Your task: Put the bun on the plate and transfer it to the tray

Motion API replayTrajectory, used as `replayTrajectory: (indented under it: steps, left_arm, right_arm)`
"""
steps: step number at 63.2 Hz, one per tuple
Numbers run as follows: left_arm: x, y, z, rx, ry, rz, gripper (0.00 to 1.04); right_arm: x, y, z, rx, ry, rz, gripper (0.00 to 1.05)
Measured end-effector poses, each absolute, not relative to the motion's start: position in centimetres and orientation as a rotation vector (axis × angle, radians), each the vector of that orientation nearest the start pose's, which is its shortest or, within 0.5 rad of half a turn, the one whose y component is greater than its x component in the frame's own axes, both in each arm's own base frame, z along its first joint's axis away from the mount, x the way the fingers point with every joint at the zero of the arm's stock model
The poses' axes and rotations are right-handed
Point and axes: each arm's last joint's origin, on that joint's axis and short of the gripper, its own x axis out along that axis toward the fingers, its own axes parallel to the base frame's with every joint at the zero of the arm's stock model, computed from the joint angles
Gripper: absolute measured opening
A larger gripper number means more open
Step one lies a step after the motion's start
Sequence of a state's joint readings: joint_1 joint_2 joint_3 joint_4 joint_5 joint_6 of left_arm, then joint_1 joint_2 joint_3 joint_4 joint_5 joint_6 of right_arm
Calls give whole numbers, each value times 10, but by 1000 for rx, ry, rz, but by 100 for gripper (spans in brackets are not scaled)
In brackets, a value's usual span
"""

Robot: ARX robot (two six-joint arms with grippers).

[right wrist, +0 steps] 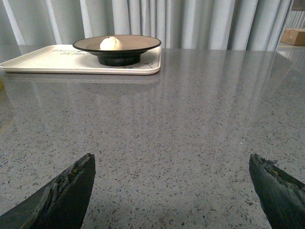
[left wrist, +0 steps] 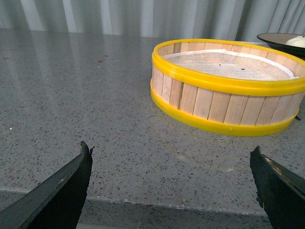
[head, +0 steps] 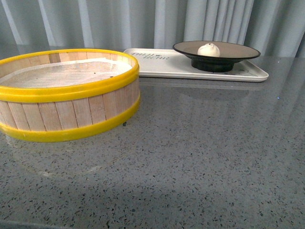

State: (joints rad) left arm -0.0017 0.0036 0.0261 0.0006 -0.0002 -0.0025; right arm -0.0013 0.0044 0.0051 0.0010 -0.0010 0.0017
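- Front view: the bun [head: 208,49] sits in the middle of the plate [head: 238,51]. It is small, white and round.
- The plate is tan inside with a black rim, and it stands on the right part of the tray [head: 167,67].
- The tray is white and flat, and it lies at the back of the gray speckled table [head: 200,152]. There is small dark writing on the tray, but it is too small to read.
- A round wooden basket [head: 66,102] with yellow bands stands at the left, just beside the tray. White paper lines the inside of it.
- Gray curtains [head: 157,21] hang behind the table. No arm shows here.
- Left wrist view: the left gripper [left wrist: 171,183] is spread wide and holds nothing. Its two dark fingers [left wrist: 66,191] hang over bare table. The basket is near, just ahead, and a bit of the plate and bun peeks out behind it.
- Right wrist view: the right gripper [right wrist: 171,186] is spread wide too, with nothing in it. The tray, plate and bun are well apart from it, far across the table. The writing on the tray is blurry here as well.
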Motion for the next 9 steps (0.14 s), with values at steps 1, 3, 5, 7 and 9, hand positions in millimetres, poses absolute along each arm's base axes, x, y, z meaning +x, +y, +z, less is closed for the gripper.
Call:
replayTrajectory:
  steps: [1, 3, 5, 7, 9]
  left_arm:
    - [96, 0, 172, -3, -23, -2, 98]
    - [96, 0, 172, -3, -23, -2, 98]
    - [96, 0, 172, -3, -23, -2, 98]
    - [96, 0, 172, -3, -23, -2, 98]
    - [96, 0, 172, -3, -23, -2, 98]
  right_arm:
    - [98, 0, 165, 2, -2, 0, 96]
    - [98, 0, 165, 2, -2, 0, 96]
    - [98, 0, 165, 2, -2, 0, 96]
    - [98, 0, 165, 2, -2, 0, 96]
    - [98, 0, 165, 2, -2, 0, 96]
